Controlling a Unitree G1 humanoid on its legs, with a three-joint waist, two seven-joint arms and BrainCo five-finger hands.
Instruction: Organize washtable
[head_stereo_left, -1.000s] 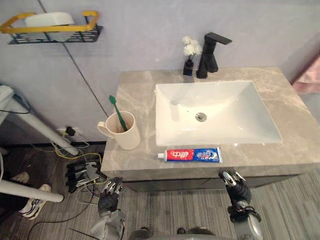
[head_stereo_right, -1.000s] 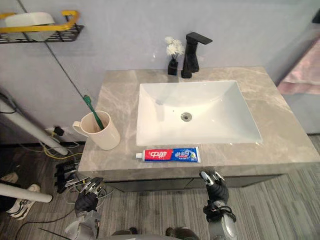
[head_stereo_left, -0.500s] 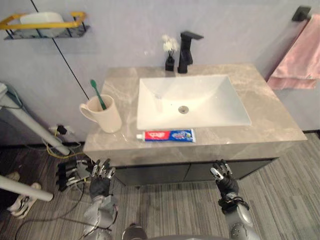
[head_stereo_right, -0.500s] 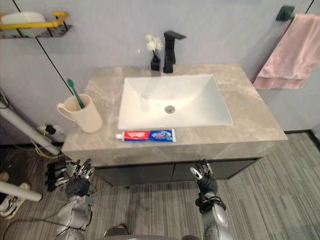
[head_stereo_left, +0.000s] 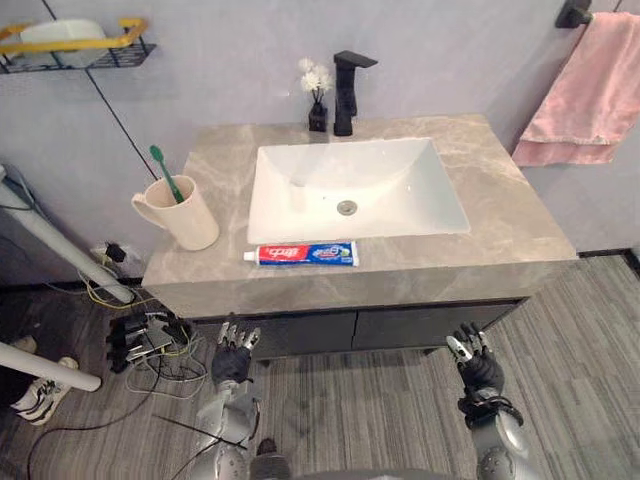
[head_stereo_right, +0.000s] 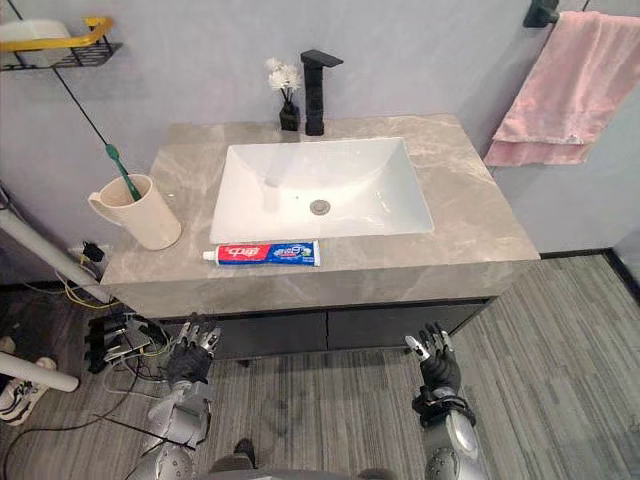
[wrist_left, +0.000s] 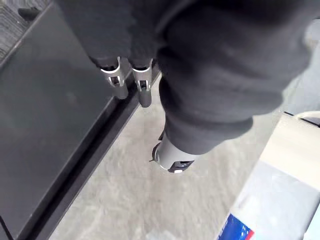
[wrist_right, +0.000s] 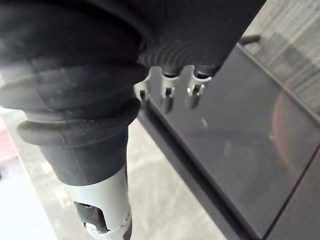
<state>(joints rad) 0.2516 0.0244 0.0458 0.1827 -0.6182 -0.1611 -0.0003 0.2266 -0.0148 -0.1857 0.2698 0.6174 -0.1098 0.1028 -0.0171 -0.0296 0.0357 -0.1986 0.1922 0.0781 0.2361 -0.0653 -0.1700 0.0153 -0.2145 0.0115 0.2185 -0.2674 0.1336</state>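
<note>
A red, white and blue toothpaste tube (head_stereo_left: 303, 254) lies flat on the marble counter (head_stereo_left: 500, 215) in front of the white sink (head_stereo_left: 350, 185). A cream mug (head_stereo_left: 180, 212) holding a green toothbrush (head_stereo_left: 165, 172) stands at the counter's left end. My left hand (head_stereo_left: 233, 357) hangs open below the counter's front edge, before the dark cabinet (head_stereo_left: 400, 325). My right hand (head_stereo_left: 477, 366) hangs open low at the right, also holding nothing. Straight fingers (wrist_left: 131, 82) show in the left wrist view against the cabinet front.
A black faucet (head_stereo_left: 347, 90) and a small vase of white flowers (head_stereo_left: 316, 95) stand behind the sink. A pink towel (head_stereo_left: 585, 95) hangs at the right wall. A yellow-rimmed wall shelf (head_stereo_left: 75, 45) is at upper left. Cables and a power strip (head_stereo_left: 135, 335) lie on the floor at left.
The camera has pulled back and shifted right, so the whole washtable and the pink towel now show. Both hands still hang open below the counter.
</note>
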